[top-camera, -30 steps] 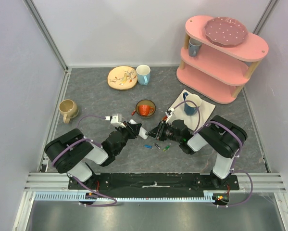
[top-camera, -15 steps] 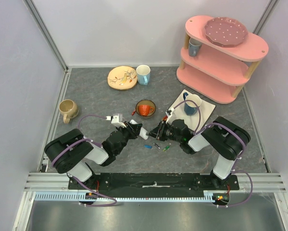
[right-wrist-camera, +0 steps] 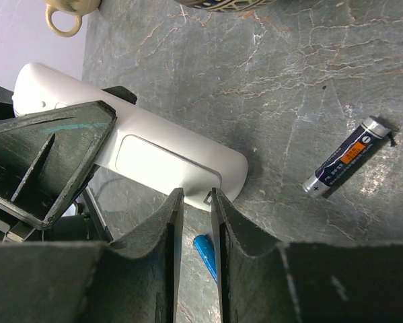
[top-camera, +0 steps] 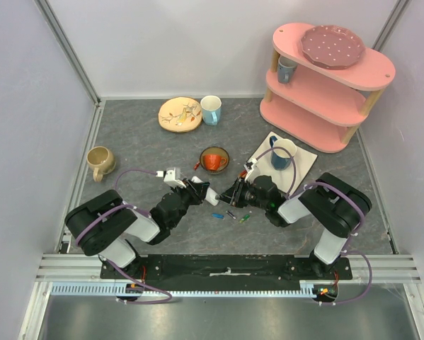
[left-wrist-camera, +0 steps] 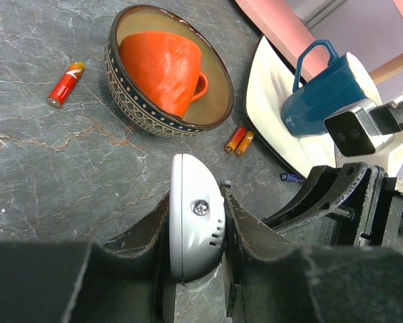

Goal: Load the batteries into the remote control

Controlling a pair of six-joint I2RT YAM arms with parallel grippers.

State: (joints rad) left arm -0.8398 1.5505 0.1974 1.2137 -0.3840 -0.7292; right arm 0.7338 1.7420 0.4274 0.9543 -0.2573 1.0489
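My left gripper (left-wrist-camera: 196,195) is shut on the remote control (left-wrist-camera: 196,222), a slim white bar held on edge just above the table. In the right wrist view the remote control (right-wrist-camera: 161,151) shows its plain back with the cover outline. My right gripper (right-wrist-camera: 194,195) is open by a narrow gap, its tips at the remote's lower edge by the cover latch, with nothing between them. Batteries lie on the table: a blue one (right-wrist-camera: 204,252) under the right fingers and a dark one (right-wrist-camera: 346,156) to the right. From above, blue (top-camera: 216,215), dark (top-camera: 230,213) and green (top-camera: 245,218) batteries lie in a row.
A patterned bowl (left-wrist-camera: 130,101) with an orange cup (left-wrist-camera: 162,70) stands just beyond the grippers. Red-orange batteries (left-wrist-camera: 65,85) lie left of it and a pair (left-wrist-camera: 239,141) to its right. A blue mug (top-camera: 282,152) on a white plate, a pink shelf (top-camera: 325,78), a beige mug (top-camera: 100,161).
Both grippers stay where they were, the left still shut on the remote. The right arm's elbow has drifted slightly to the right.
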